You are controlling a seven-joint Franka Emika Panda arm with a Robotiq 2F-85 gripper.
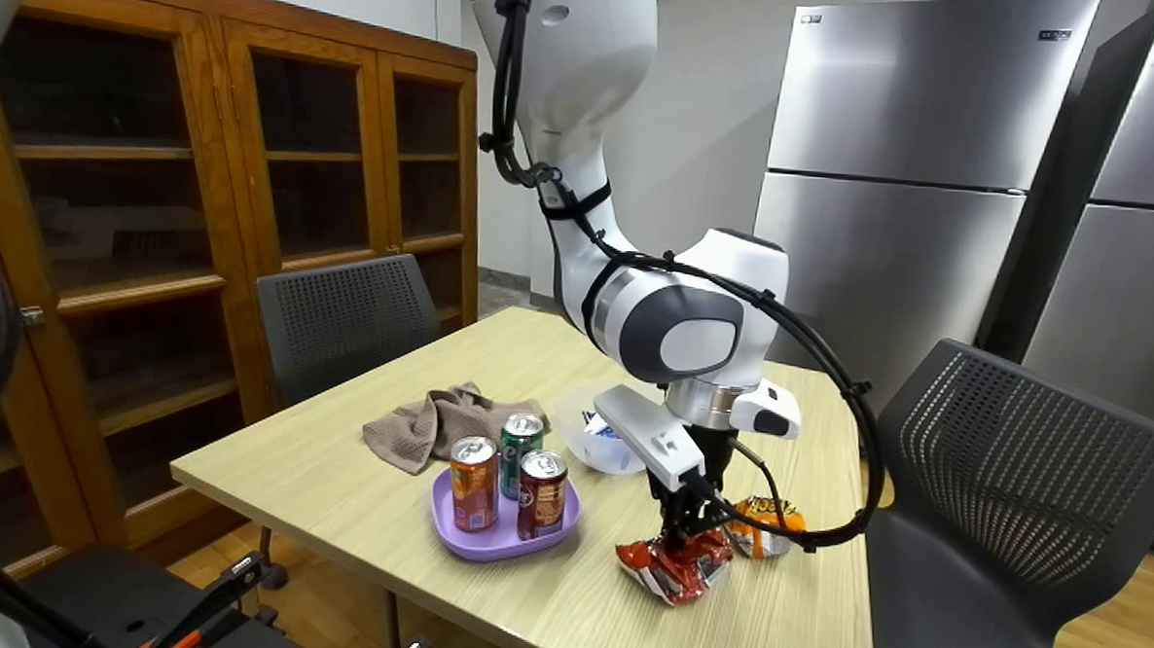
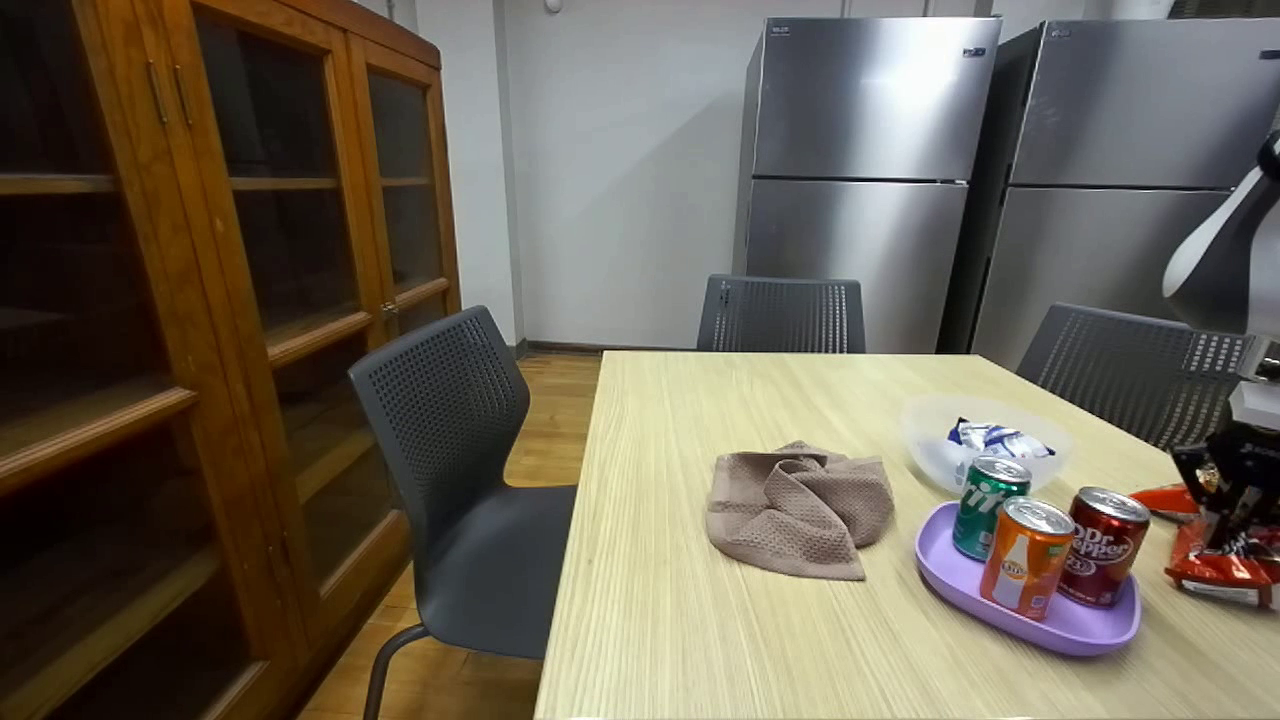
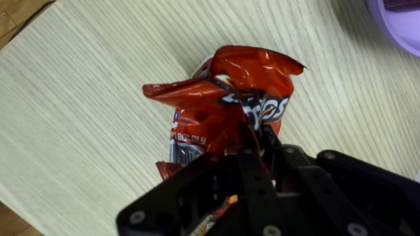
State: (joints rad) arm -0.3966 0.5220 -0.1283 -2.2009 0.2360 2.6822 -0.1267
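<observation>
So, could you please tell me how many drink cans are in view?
3, all upright on the purple tray: the orange can, the green can behind it and the dark red can beside them.

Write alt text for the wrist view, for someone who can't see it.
A black robot hand at the bottom of the frame pinches a crumpled red snack bag with white lettering. Pale wood-grain table surrounds the bag, part of a purple tray curves into the top right corner, and wooden floor shows at both left corners.
</observation>
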